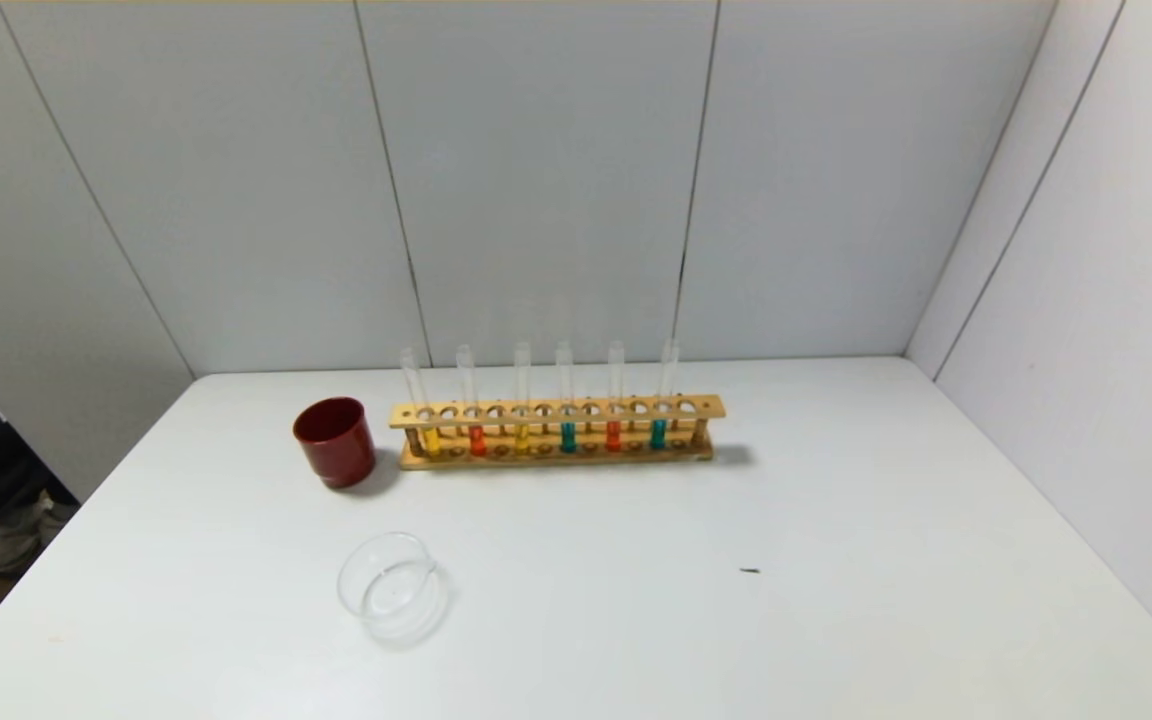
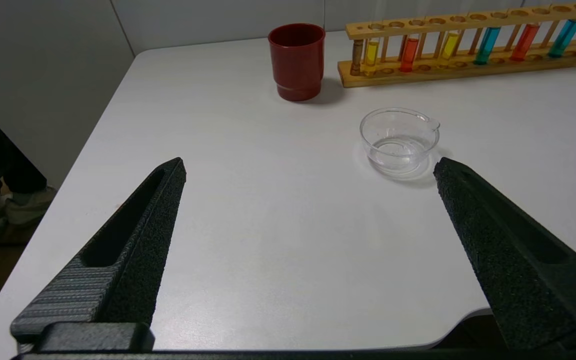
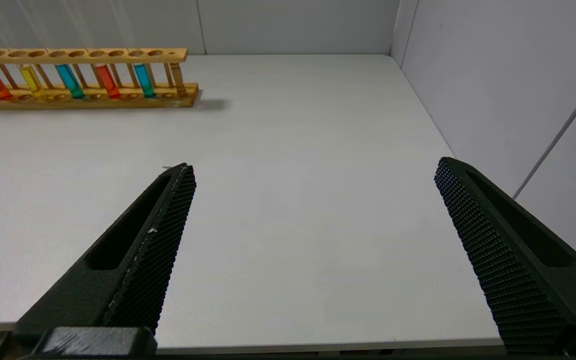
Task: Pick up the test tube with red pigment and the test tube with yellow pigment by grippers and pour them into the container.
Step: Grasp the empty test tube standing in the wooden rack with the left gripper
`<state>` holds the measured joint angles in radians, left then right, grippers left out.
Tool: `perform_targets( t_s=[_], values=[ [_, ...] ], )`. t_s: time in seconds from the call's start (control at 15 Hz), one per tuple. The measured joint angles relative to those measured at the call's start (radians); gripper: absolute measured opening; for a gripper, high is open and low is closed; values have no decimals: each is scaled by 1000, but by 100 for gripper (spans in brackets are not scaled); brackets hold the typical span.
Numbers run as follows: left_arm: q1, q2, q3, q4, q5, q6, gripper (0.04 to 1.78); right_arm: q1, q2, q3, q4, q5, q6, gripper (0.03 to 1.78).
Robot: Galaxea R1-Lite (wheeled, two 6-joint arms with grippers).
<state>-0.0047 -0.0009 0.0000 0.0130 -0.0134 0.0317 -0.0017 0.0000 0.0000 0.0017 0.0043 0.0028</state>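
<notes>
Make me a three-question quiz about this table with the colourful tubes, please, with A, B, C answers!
1. Where is the red cup?
A. At the left end of the wooden rack
B. Inside the clear dish
C. At the rack's right end

2. How many tubes hold teal liquid?
A. One
B. Two
C. Four

3. How are the left gripper and right gripper?
A. Both open, holding nothing
B. Both shut on tubes
C. One holding the cup

Answers:
1 A: the cup stands by the rack's left end.
2 B: two teal, two yellow, two red.
3 A: each wrist view shows fingers spread wide over bare table.
</notes>
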Motion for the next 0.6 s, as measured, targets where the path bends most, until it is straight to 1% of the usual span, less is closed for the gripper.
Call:
perform_targets(
  t_s=[0.33, 0.6],
  values=[
    [0, 0, 0, -5, 8, -23, 175, 0, 0, 0, 0, 0, 0, 175],
    [0, 0, -9, 3, 1, 10, 175, 0, 0, 0, 0, 0, 0, 175]
  ],
)
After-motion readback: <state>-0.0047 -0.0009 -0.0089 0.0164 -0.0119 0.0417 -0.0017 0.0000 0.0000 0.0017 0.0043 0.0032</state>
